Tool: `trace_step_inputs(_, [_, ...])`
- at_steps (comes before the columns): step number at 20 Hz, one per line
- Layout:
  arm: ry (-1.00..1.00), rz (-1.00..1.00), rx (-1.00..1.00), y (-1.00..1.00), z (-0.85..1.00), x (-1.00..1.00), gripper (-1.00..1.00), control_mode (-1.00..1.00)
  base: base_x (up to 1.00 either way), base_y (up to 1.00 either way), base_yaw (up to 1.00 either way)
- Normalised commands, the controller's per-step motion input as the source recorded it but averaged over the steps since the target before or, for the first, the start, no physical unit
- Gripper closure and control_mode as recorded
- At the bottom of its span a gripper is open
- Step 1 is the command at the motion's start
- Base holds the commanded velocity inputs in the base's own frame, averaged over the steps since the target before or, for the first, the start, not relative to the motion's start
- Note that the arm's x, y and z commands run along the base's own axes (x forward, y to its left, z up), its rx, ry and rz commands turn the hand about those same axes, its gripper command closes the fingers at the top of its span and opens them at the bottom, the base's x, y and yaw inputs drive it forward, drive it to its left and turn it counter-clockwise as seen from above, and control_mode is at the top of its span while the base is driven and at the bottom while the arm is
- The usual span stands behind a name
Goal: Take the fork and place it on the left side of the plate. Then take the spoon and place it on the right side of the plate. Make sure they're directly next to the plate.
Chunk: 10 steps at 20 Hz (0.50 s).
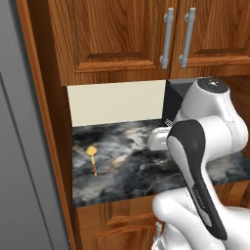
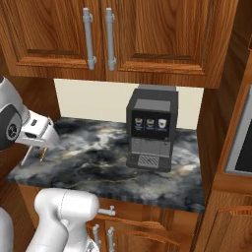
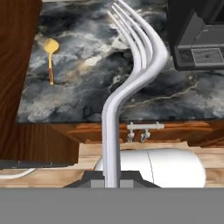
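Note:
The silver fork [image 3: 131, 78] is clamped in my gripper [image 3: 111, 180], which is shut on its handle; its prongs point away over the dark marble counter [image 3: 87, 100]. In the left base view the gripper [image 1: 159, 138] hovers over the counter's middle, with the fork's prongs [image 1: 168, 121] poking out behind it. The spoon [image 1: 91, 157], with a yellow bowl and an orange-brown handle, lies on the counter's left part, well left of the gripper; it is also in the hand view [image 3: 50, 54]. The plate is out of view.
A dark coffee machine [image 2: 150, 129] stands on the counter's right part against the cream back wall. Wooden wall cabinets with metal handles [image 2: 98, 37] hang overhead. A tall wooden panel [image 1: 44, 122] bounds the counter on the left. Drawers sit below the counter edge.

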Motion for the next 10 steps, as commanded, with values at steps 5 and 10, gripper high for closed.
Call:
trace_step_inputs(5, [0.01, 0.00, 0.00, 0.00, -0.19, -0.23, 1.00, 1.00, -0.15, 0.00, -0.02])
trace_step_inputs(10, [0.00, 0.00, 0.00, 0.00, 0.00, 0.00, 1.00, 1.00, -0.83, -0.04, -0.38])
